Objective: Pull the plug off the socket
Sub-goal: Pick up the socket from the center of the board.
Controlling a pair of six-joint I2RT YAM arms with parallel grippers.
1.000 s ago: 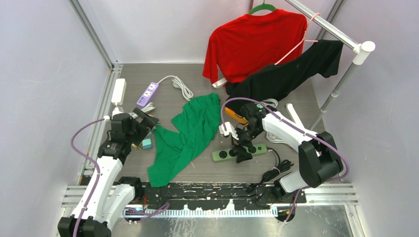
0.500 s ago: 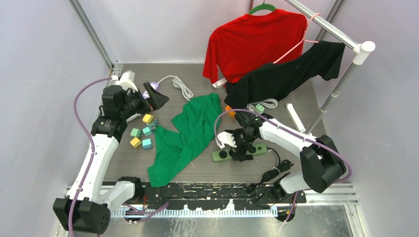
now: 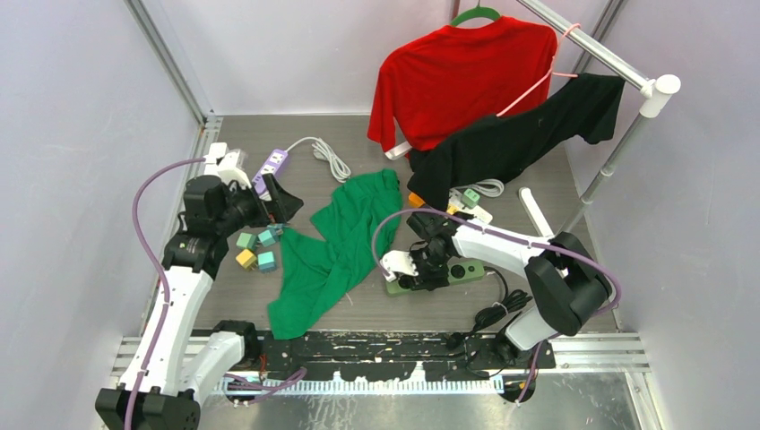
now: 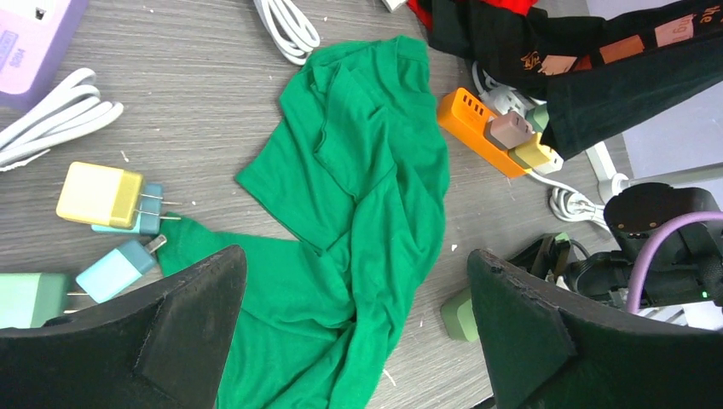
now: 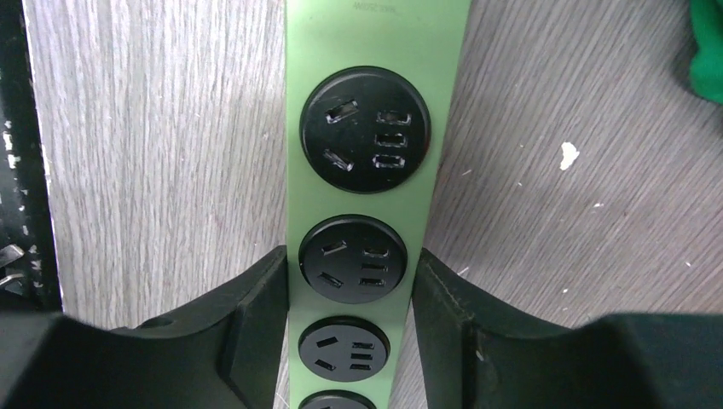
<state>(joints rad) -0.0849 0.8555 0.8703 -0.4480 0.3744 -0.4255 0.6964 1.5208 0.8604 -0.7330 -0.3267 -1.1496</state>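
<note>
Grips green power strip (image 5: 375, 34) across its width with right gripper (image 5: 351, 268); holds left gripper (image 4: 354, 256) wide open above green shirt (image 4: 367, 170).

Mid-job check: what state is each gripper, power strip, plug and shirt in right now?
Green plastic power strip: flat on table, visible sockets empty.
Right gripper: shut on the green plastic power strip.
Left gripper: open, empty.
Orange power strip: two adapters plugged in.
Yellow cube adapter: unplugged, loose on table.
Red T-shirt: hanging from rail.
Green T-shirt: crumpled on table.
</note>
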